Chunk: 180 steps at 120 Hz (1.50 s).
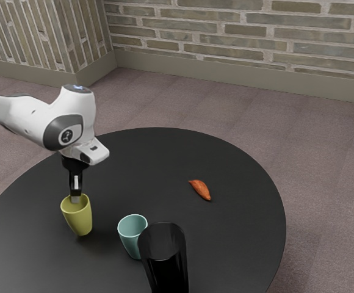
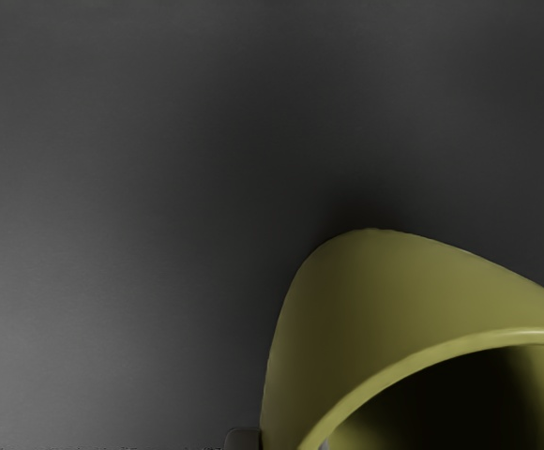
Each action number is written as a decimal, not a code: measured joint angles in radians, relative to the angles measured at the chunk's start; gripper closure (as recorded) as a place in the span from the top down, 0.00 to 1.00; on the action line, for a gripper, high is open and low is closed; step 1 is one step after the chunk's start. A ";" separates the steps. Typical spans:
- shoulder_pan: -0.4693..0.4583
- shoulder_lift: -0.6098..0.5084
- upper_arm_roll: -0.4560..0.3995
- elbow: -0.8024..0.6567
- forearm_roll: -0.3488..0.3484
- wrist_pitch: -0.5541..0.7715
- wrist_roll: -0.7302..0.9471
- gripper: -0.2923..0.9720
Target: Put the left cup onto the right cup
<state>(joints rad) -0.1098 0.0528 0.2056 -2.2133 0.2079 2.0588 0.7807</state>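
An olive-yellow cup (image 1: 79, 217) stands toward the exterior view's left on the round black table (image 1: 232, 238), leaning slightly. My gripper (image 1: 75, 196) comes straight down onto its far rim, with the narrow fingers pinching the cup wall, so it is shut on that cup. In the wrist view the same olive-yellow cup (image 2: 394, 309) sits close under my hand, its rim and dark inside showing. A teal cup (image 1: 131, 235) stands upright just to the exterior view's right of it. A taller black cup (image 1: 163, 259) stands right beside the teal one, toward the front.
A small orange, carrot-like piece (image 1: 200, 189) lies on the table farther to the exterior view's right. The table's curved edge runs around the back and right. Brick walls stand well behind, over a brownish floor.
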 joint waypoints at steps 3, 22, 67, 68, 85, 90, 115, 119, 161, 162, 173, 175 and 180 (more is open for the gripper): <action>-0.002 -0.011 0.000 0.003 0.000 -0.001 -0.002 0.16; -0.015 -0.041 -0.002 0.076 0.001 -0.015 -0.014 0.15; -0.147 -0.021 -0.001 0.213 0.004 -0.075 -0.055 0.15; -0.153 -0.019 -0.001 0.216 0.004 -0.076 -0.056 0.15; -0.285 -0.009 -0.002 0.245 0.004 -0.095 -0.072 0.15; -0.321 -0.011 -0.002 0.247 0.004 -0.099 -0.078 0.15; -0.381 -0.017 -0.006 0.245 0.003 -0.134 -0.104 0.15; -0.372 -0.016 -0.007 0.245 0.003 -0.138 -0.108 0.15; -0.300 -0.016 -0.011 0.253 0.012 -0.165 -0.144 0.15; -0.302 -0.016 -0.011 0.254 0.013 -0.166 -0.145 0.15; -0.336 -0.016 -0.011 0.256 0.014 -0.172 -0.154 0.15; -0.344 -0.017 -0.011 0.256 0.013 -0.173 -0.156 0.15; -0.362 -0.016 -0.010 0.255 0.010 -0.177 -0.160 0.15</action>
<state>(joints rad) -0.4716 0.0364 0.1956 -1.9582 0.2181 1.8822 0.6205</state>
